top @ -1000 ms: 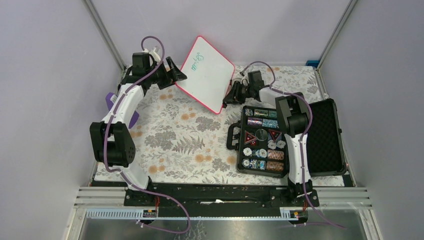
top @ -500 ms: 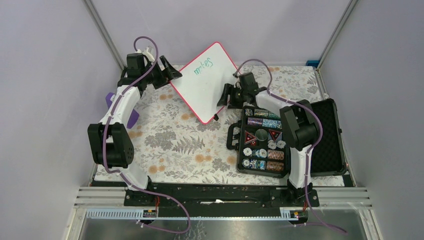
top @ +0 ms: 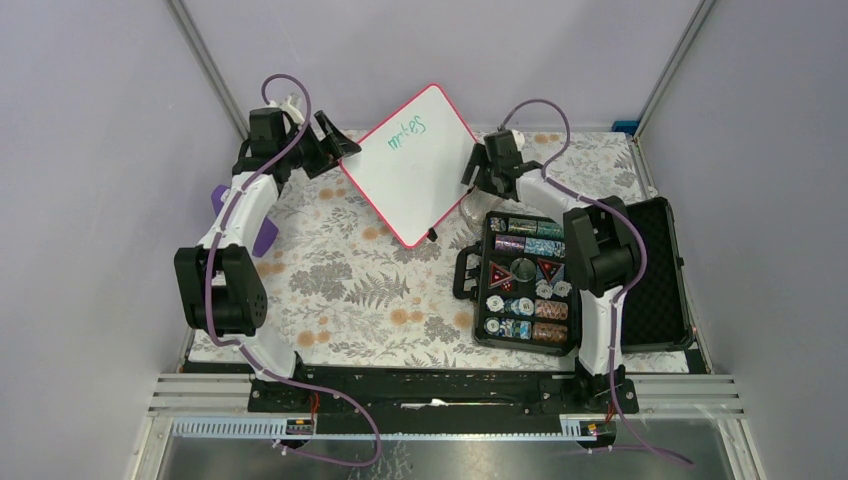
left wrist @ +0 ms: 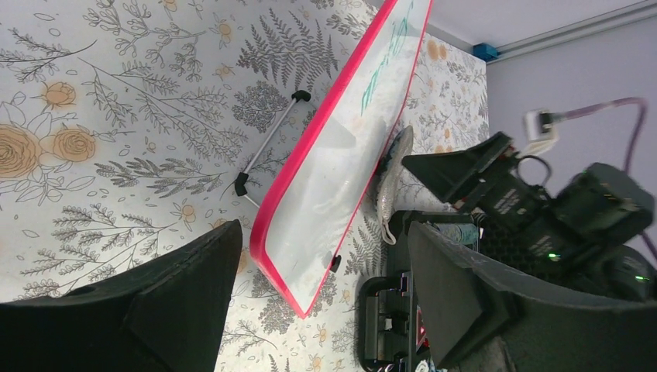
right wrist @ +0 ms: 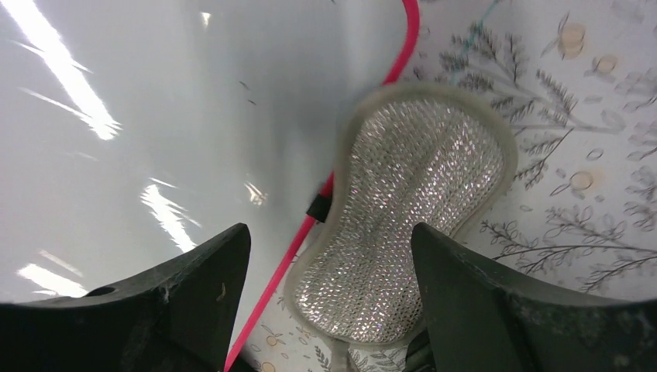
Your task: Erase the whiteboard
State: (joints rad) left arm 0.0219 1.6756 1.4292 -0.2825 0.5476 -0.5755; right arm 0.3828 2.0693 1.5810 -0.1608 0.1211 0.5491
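The whiteboard (top: pixel 410 175) stands tilted at the back of the table, red-rimmed, with green handwriting (top: pixel 407 134) near its top. In the left wrist view the whiteboard (left wrist: pixel 341 155) shows nearly edge-on, propped on a thin stand (left wrist: pixel 267 143). My left gripper (top: pixel 338 150) is open by the board's left corner; nothing is between its fingers (left wrist: pixel 155 310). My right gripper (top: pixel 478 182) hangs open at the board's right edge. Below it a sparkly silver pad (right wrist: pixel 411 225) lies on the cloth against the red rim (right wrist: pixel 364 116), ungripped.
An open black case of poker chips (top: pixel 525 280) lies at the right, its lid (top: pixel 650 270) folded out; the case handle (left wrist: pixel 380 310) sits near the board's lower corner. A purple object (top: pixel 265 238) lies beside the left arm. Grey walls enclose the floral cloth (top: pixel 370 280).
The whiteboard still stands with its writing facing the camera. The right gripper has opened and drawn back from the board's face. The left gripper stayed open near the left corner.
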